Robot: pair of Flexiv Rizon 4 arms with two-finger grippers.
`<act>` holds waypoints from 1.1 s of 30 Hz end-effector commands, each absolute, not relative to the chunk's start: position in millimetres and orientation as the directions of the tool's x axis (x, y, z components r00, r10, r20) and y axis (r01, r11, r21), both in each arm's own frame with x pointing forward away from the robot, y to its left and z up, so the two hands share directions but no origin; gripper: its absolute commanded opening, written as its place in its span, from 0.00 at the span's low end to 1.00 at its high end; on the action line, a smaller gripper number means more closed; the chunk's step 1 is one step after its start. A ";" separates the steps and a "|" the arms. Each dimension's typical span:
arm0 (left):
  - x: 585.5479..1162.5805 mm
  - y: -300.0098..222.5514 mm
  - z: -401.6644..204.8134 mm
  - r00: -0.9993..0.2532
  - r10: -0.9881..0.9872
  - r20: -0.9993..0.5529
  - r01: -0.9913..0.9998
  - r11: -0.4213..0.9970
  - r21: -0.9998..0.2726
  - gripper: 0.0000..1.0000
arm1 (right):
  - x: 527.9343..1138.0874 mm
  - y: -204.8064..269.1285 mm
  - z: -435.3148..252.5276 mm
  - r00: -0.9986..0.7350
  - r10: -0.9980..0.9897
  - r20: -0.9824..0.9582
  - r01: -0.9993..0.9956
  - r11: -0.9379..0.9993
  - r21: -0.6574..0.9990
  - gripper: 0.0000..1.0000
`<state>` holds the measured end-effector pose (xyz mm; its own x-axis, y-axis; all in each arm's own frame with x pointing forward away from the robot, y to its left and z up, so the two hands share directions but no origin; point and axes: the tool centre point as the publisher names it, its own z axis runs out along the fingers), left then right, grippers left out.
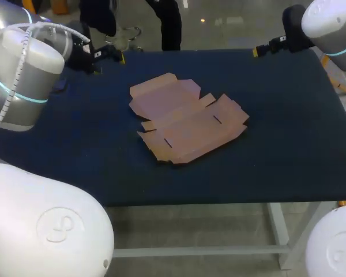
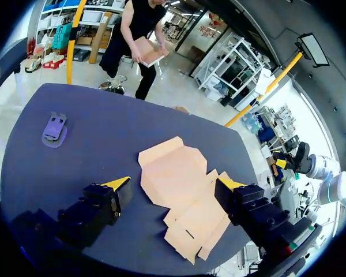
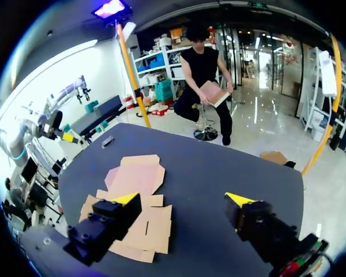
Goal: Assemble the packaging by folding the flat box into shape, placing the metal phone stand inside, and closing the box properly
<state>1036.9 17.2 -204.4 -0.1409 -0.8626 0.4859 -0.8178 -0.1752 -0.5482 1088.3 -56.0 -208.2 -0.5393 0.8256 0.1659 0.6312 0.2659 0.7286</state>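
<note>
Your dark navy, cloth-covered tabletop sits on a white metal frame. Near its middle you have a pale brown cardboard box, a flat, unfolded blank with its flaps spread out and two short slots cut in the nearer panel. It lies flat on the cloth, a little skewed to the tabletop's edges. Close to the far left corner you can see a small purple metal phone stand, lying on the cloth well apart from the cardboard.

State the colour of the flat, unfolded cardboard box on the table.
The flat cardboard box is plain pinkish tan; head view shows it best.
</note>
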 end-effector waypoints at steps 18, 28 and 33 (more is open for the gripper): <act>1012.7 18.3 -209.8 -0.102 -0.908 0.406 -0.943 -0.041 -0.330 1.00 | 1061.9 -55.0 -216.8 -0.535 0.816 0.219 0.772 0.368 0.519 1.00; 1022.0 13.9 -218.5 -0.035 -0.899 0.437 -0.973 -0.069 -0.220 1.00 | 1060.7 -49.0 -223.7 -0.506 0.827 0.247 0.810 0.357 0.465 1.00; 1011.7 15.0 -230.2 0.021 -0.888 0.459 -0.984 -0.100 -0.149 1.00 | 1056.8 -44.4 -238.6 -0.477 0.834 0.278 0.854 0.365 0.370 1.00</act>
<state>1008.0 14.8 -228.0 0.0039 -0.8878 0.4602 -0.9557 -0.1388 -0.2597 1045.9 -48.3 -236.9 -0.4783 0.8370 0.2658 0.8370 0.3429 0.4265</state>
